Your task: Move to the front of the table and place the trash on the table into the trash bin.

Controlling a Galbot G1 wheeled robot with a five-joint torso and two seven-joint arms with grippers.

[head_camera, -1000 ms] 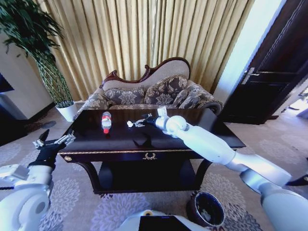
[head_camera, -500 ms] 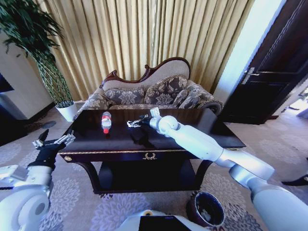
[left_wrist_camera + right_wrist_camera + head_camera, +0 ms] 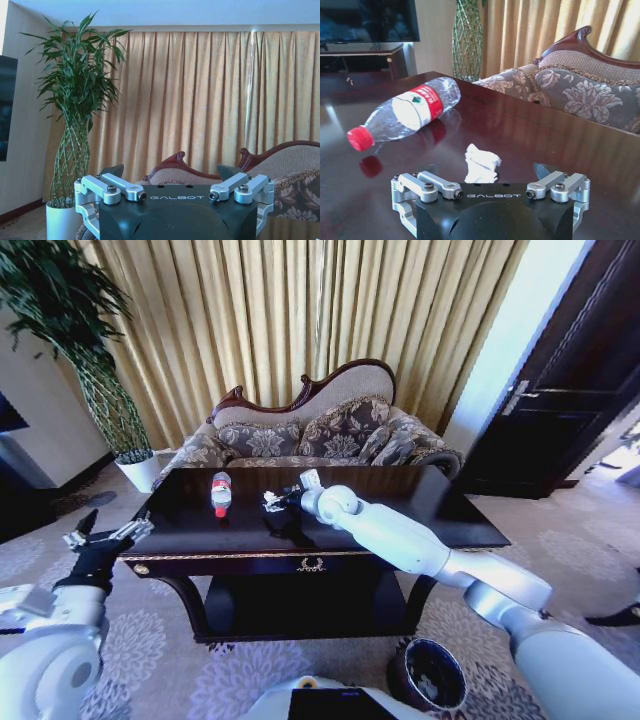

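Observation:
On the dark glossy table [image 3: 420, 502] a clear bottle [image 3: 221, 492] with a red label and red cap lies on its side. Just right of it sits a crumpled white paper wad [image 3: 268, 499]. My right gripper [image 3: 284, 499] reaches low over the tabletop to the wad. In the right wrist view the gripper [image 3: 488, 169] is open, with the wad [image 3: 481, 163] between its fingertips and the bottle [image 3: 405, 114] a little beyond. My left gripper [image 3: 110, 535] hangs open off the table's left end. The dark trash bin [image 3: 428, 675] stands on the carpet at the table's front right.
A patterned sofa [image 3: 320, 430] stands right behind the table, before gold curtains. A tall plant in a white pot [image 3: 138, 468] is at the back left, and a dark door [image 3: 570, 390] at the right. The table has a front drawer [image 3: 311, 563] and a lower shelf.
My right arm has swung left across the tabletop, bringing its gripper up to the paper wad. The left arm has barely moved.

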